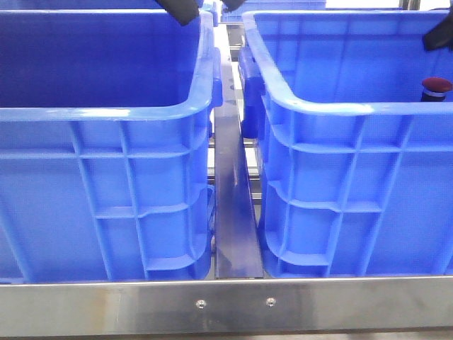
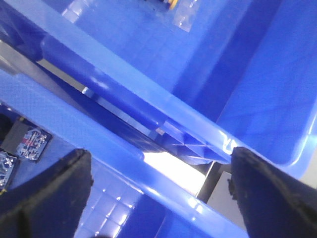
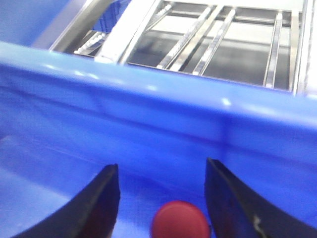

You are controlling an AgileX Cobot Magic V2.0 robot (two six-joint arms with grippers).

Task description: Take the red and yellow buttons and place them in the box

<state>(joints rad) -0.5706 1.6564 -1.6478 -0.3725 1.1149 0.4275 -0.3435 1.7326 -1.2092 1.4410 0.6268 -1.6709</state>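
Two alike blue crates stand side by side, the left crate (image 1: 106, 113) and the right crate (image 1: 340, 106). The red button (image 1: 437, 86), dark-red cap on a dark body, shows upright inside the right crate near its right side, just over the front rim. My right gripper (image 1: 439, 32) hangs a little above it. In the right wrist view the red cap (image 3: 181, 220) lies between the spread fingers of the right gripper (image 3: 161, 166), with a gap on one side. My left gripper (image 2: 159, 163) is open and empty over the gap between the crates. The yellow button is not clearly seen.
A metal rail (image 1: 233, 212) runs between the crates and a metal bar (image 1: 233, 304) crosses the front. Circuit boards (image 2: 29, 144) lie in one crate in the left wrist view. A metal grid frame (image 3: 208, 39) lies beyond the crate wall (image 3: 148, 114).
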